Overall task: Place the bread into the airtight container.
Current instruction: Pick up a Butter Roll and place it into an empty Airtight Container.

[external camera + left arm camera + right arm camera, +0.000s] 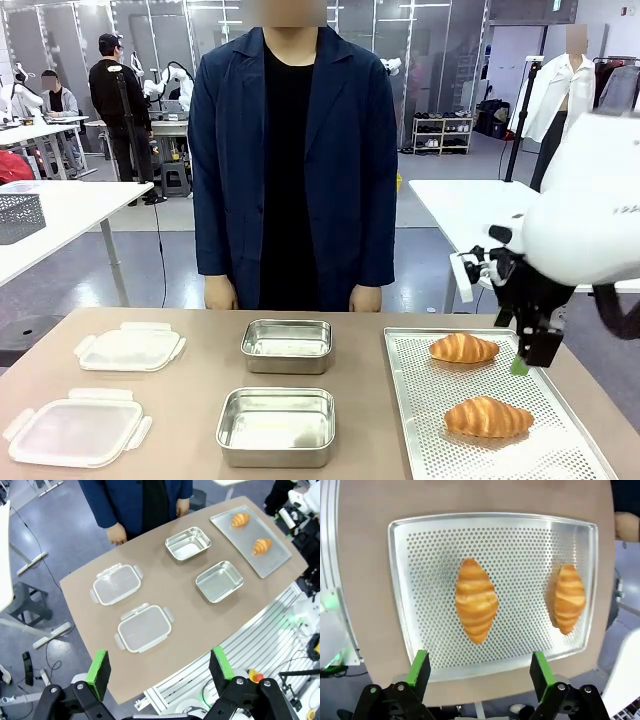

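**Two croissants on the tray, none in a container yet**

Both pieces of bread lie on the perforated tray (420, 440) at the robot's right side of the table (200, 370): the nearer croissant (488, 417) and the farther croissant (464, 348), well apart from each other. The right gripper (530, 360) hangs above the tray with its jaws wide and nothing between them. In the right wrist view the nearer croissant (476, 600) lies straight ahead of the open fingers (420, 665), so I judge the step in hand is the approach for the first pick.

The left gripper (160, 665) is high over the table, also wide and empty.

Two steel containers (276, 425) stand open in the middle, and two clear lids (75, 432) lie to the left. The person (290, 160) stands at the far edge, hands down.

The next move, I think, calls for a descent over the croissant's narrow width, a gentle close because the pastry will crush easily, then a carry to a container.
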